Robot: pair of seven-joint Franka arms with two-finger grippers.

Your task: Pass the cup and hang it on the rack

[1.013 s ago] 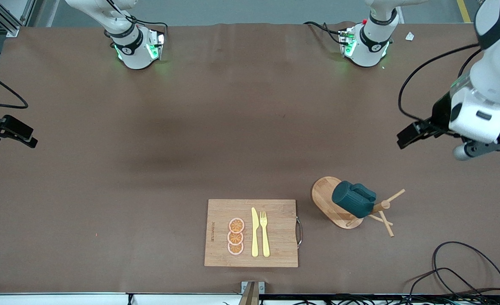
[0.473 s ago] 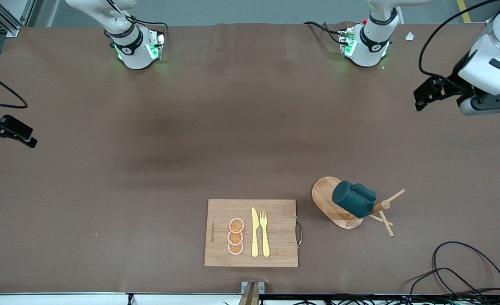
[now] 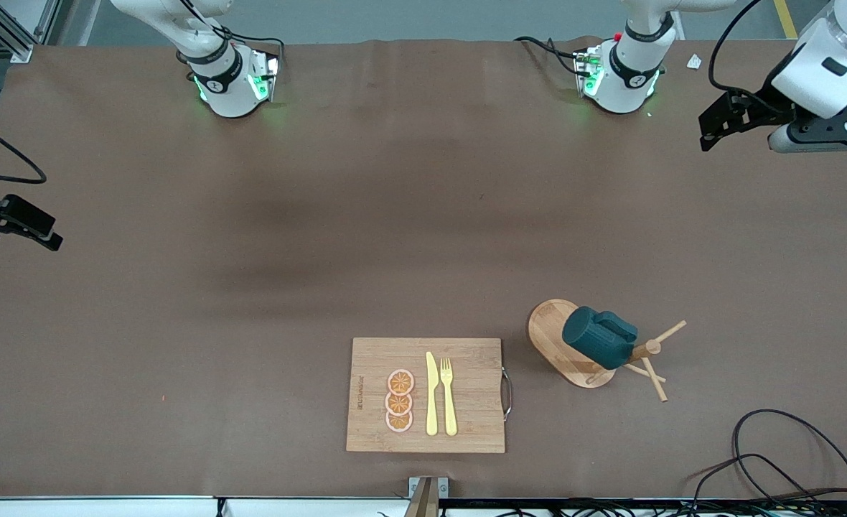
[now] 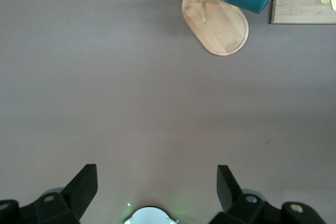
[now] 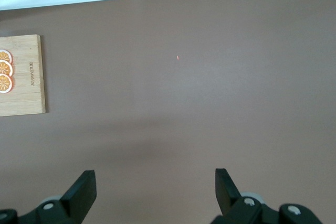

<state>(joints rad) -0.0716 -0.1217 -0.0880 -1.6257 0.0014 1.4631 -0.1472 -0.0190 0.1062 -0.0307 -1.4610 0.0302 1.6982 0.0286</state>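
Looking across the brown tabletop (image 3: pixel 251 251), the cup (image 3: pixel 599 337) hangs tilted on the rack (image 3: pixel 588 352), just beside the cutting board (image 3: pixel 423 395) toward the left arm's end. A nudge could slip it off that thin peg, I'd say. Right gripper (image 5: pixel 152 187) waits at its end, fingers apart. Left gripper (image 4: pixel 157 187), fingers apart and empty, has pulled up toward its base since a second ago.
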